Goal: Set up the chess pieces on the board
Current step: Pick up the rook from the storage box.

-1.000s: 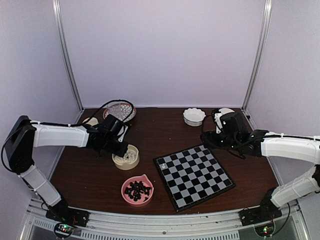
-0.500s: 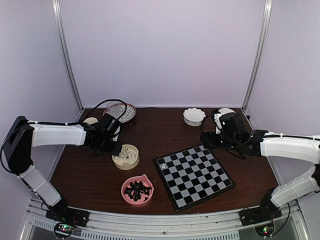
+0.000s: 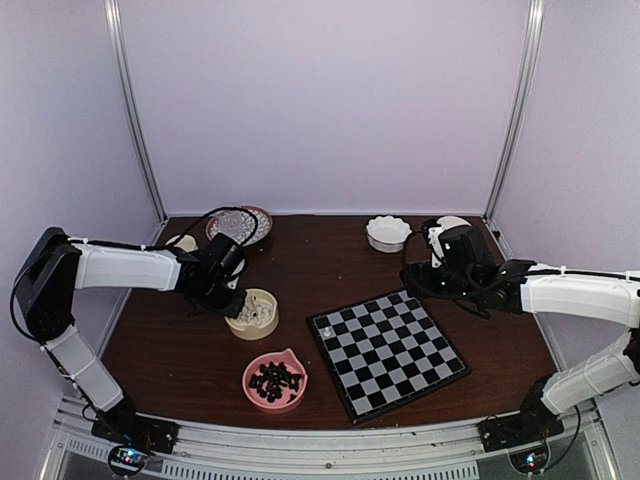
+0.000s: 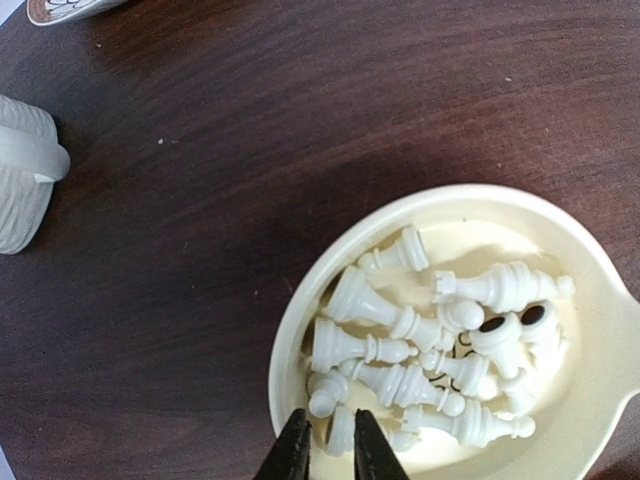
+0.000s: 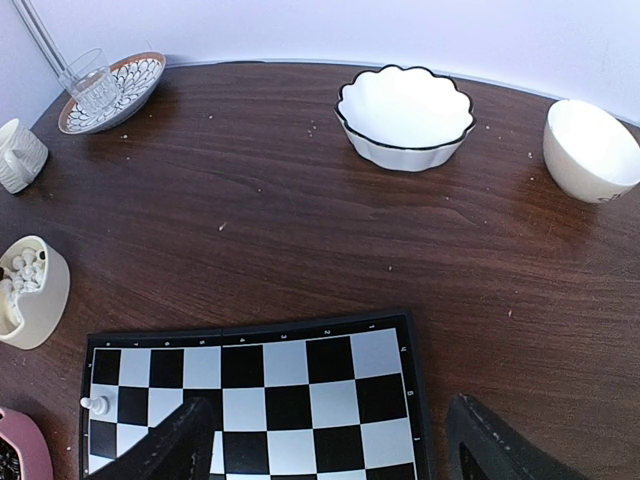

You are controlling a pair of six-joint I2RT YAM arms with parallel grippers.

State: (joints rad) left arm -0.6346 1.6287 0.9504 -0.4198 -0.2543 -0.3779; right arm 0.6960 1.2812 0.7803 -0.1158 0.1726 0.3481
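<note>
A dark wooden surface (image 3: 330,270) is seen from above, with two white robot arms reaching in from either side. The left end effector (image 4: 327,442) dips into a cream bowl (image 4: 300,330) heaped with white chess pieces (image 4: 400,340), most lying on their sides in a tangle. Its two dark fingers (image 4: 292,452) are empty and slightly apart above one small white chessman (image 4: 341,428) just inside the bowl's near rim.

The chessboard (image 3: 388,350) lies well apart to the right, bare except for a single white pawn (image 3: 323,325) near its left corner. A pink bowl (image 3: 248,380) of black pieces (image 3: 272,381) sits just in front of the cream one. The right end effector (image 5: 328,405) hovers over the board's far edge, jaws spread wide, holding nothing.

The pinch to come looks precarious. The chessman is tiny and lies low among its neighbours, so it could slip free on the lift. It could also come up crooked and topple once it is set on a square. Pieces touching it might be dragged up and spilled over the rim. The fingers work right against the bowl's wall, so a sideways pull could shove or tip the bowl.
</note>
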